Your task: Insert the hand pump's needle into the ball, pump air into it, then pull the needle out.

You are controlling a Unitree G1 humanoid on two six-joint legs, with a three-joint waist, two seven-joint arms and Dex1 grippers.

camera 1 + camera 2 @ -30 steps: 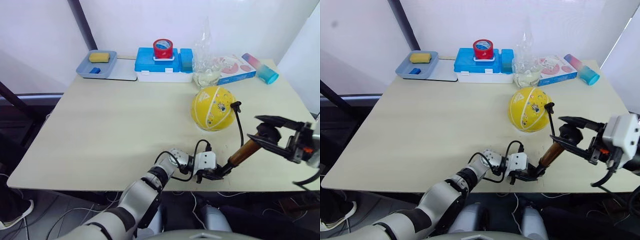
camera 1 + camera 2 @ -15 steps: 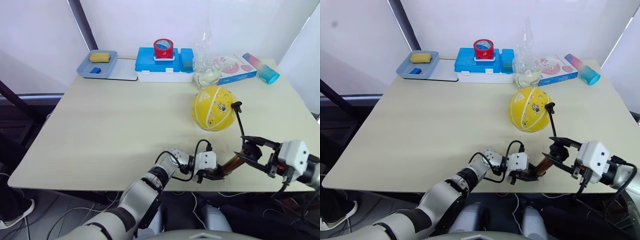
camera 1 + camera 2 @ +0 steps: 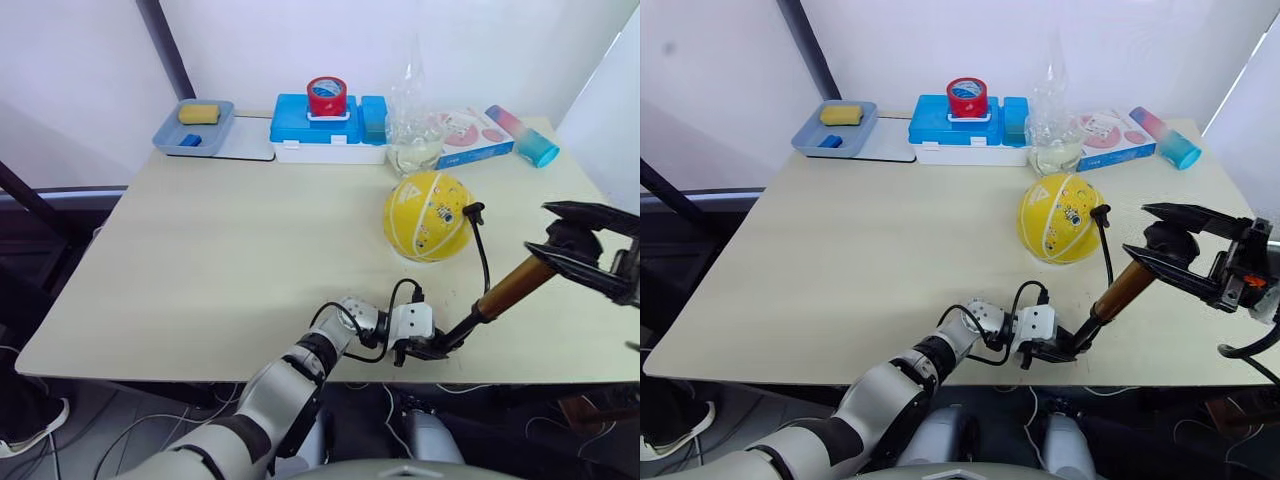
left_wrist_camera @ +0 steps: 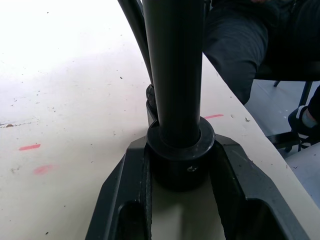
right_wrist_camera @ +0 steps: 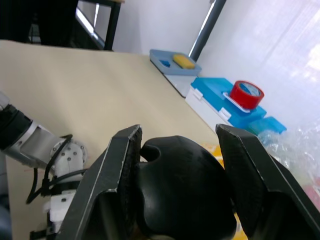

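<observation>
The yellow ball [image 3: 427, 216] rests on the table, right of centre. The needle's black fitting [image 3: 473, 211] sits against the ball's right side; the pin itself is hidden. A thin black hose [image 3: 484, 258] runs from it down to the hand pump [image 3: 513, 287], which leans up to the right. My left gripper [image 3: 432, 348] is shut on the pump's black base [image 4: 180, 160] near the table's front edge. My right gripper [image 3: 575, 240] is shut on the black handle [image 5: 182, 185], held high, with a thin black rod [image 3: 458, 328] showing between base and copper barrel.
At the back stand a blue box [image 3: 330, 125] with a red tape roll [image 3: 326, 96] on it, a grey-blue tray [image 3: 222, 123] holding a yellow sponge, a clear plastic bag [image 3: 412, 130], a pink-and-blue carton [image 3: 470, 135] and a teal tumbler [image 3: 522, 135].
My right gripper pushed the handle down toward the base, then drew it up and to the right, higher than a second ago. The ball and my left gripper stayed put.
</observation>
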